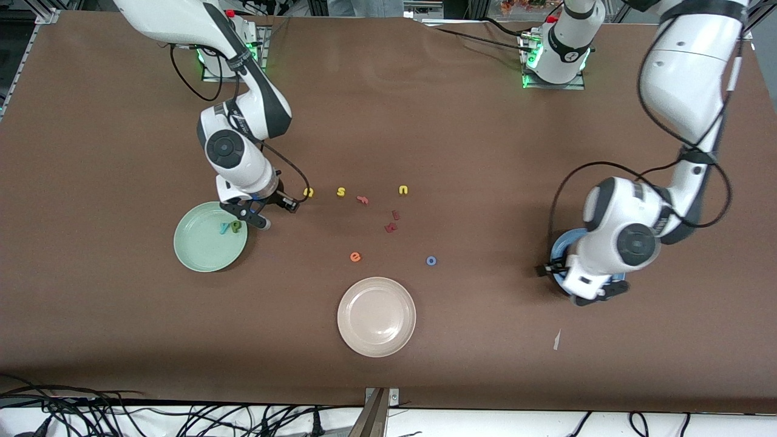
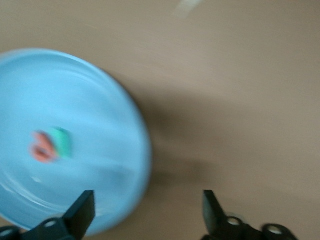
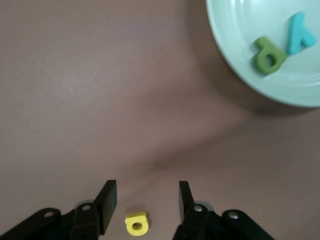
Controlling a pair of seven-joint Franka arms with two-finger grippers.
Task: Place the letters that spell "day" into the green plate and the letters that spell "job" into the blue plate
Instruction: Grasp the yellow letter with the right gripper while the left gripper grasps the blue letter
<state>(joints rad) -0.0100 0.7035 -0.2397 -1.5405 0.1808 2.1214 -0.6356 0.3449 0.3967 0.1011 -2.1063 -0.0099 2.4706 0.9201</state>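
Note:
The green plate (image 1: 203, 252) (image 3: 235, 35) holds the teal "y" (image 1: 224, 227) (image 3: 300, 32) and the olive-green "d" (image 1: 235, 226) (image 3: 269, 55). My right gripper (image 1: 279, 215) (image 3: 145, 200) hangs open beside that plate, and the yellow "a" (image 1: 308, 192) (image 3: 136, 223) lies on the table between its fingers in the right wrist view. The blue plate (image 1: 561, 243) (image 2: 90, 100) holds the salmon-pink "b" (image 2: 42, 147) and the teal "j" (image 2: 62, 142). My left gripper (image 1: 580, 279) (image 2: 148, 212) is open and empty over that plate's rim. The blue "o" (image 1: 431, 261) lies on the table.
A beige plate (image 1: 376, 315) sits nearest the front camera. Loose on the table are a yellow "s" (image 1: 341, 192), a yellow "n" (image 1: 403, 190), an orange "e" (image 1: 356, 257) and dark red letters (image 1: 390, 227). A white scrap (image 1: 556, 340) lies near the blue plate.

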